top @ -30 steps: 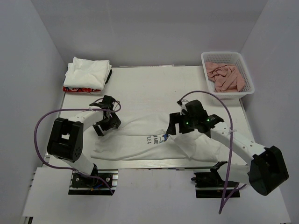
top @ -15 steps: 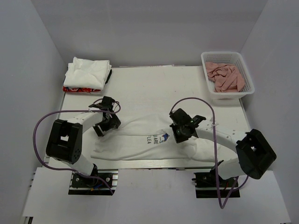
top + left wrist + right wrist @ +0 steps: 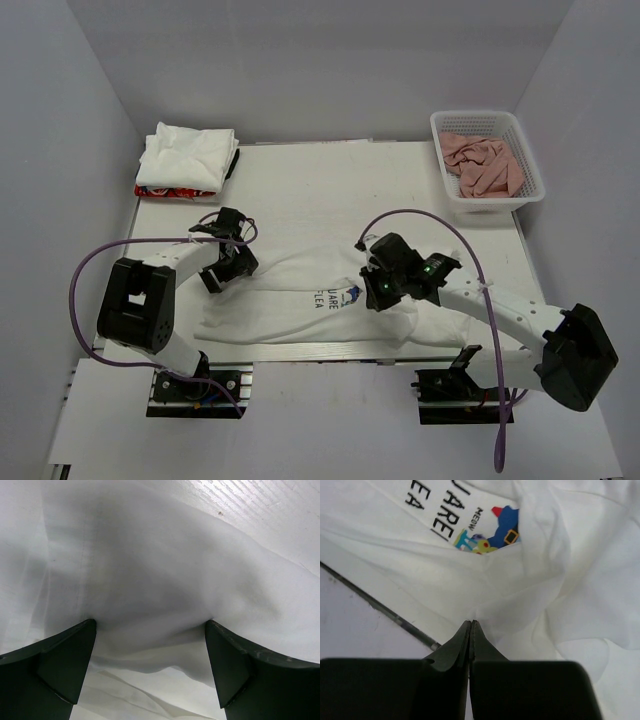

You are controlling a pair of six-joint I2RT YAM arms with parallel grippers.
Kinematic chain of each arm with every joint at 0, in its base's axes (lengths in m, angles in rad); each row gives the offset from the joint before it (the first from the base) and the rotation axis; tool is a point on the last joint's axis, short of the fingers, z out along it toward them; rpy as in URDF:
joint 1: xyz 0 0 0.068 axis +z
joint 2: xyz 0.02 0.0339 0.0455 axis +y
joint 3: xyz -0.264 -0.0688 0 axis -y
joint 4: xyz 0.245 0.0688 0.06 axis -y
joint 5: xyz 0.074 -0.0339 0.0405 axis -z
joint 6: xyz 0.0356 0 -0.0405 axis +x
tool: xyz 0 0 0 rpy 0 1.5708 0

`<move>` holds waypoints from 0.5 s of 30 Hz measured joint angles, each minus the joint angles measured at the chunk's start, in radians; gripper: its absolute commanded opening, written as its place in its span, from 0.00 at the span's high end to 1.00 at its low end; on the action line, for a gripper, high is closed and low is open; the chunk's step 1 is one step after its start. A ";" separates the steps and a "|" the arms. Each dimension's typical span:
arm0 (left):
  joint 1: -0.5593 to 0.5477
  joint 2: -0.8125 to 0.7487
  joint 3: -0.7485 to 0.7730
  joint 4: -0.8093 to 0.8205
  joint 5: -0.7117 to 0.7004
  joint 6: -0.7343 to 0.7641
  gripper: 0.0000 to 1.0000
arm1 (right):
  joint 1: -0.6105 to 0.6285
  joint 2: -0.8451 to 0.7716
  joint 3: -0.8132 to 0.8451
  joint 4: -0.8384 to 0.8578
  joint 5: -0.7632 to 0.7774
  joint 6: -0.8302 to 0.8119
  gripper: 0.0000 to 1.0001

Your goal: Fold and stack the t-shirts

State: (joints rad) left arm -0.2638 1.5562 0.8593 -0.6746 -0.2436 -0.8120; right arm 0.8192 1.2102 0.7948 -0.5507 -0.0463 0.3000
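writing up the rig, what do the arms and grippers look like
The left arm and right arm have white links, bulky black joints and a looping purple cable each. The left gripper and right gripper have dark, wedge-shaped fingers.

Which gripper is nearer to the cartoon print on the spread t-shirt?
Right. The right gripper is shut on the t-shirt just beside the cartoon print; the left gripper sits open over the shirt's left end.

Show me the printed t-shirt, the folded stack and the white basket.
printed t-shirt (image 3: pixel 292 300), top view, on the cloth left of the lettering.
folded stack (image 3: pixel 187 155), top view, on the top white shirt.
white basket (image 3: pixel 500 204), top view, on its near rim.
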 measured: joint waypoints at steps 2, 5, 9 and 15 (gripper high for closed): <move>0.000 0.000 0.000 0.000 0.000 0.000 0.00 | 0.015 -0.001 -0.005 0.000 -0.026 -0.013 1.00; 0.000 0.000 0.000 0.001 -0.001 0.000 0.00 | 0.035 -0.001 -0.028 -0.002 -0.050 -0.024 1.00; 0.000 0.000 0.000 0.000 -0.001 0.000 0.00 | 0.076 0.007 -0.063 -0.008 -0.072 -0.037 1.00; 0.000 0.000 0.000 -0.001 -0.002 0.000 0.00 | 0.134 0.036 -0.111 0.060 -0.129 -0.045 1.00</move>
State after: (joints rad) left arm -0.2638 1.5558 0.8589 -0.6758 -0.2459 -0.8120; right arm 0.9527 1.2465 0.6838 -0.4904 -0.1749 0.2554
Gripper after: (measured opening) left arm 0.997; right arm 0.014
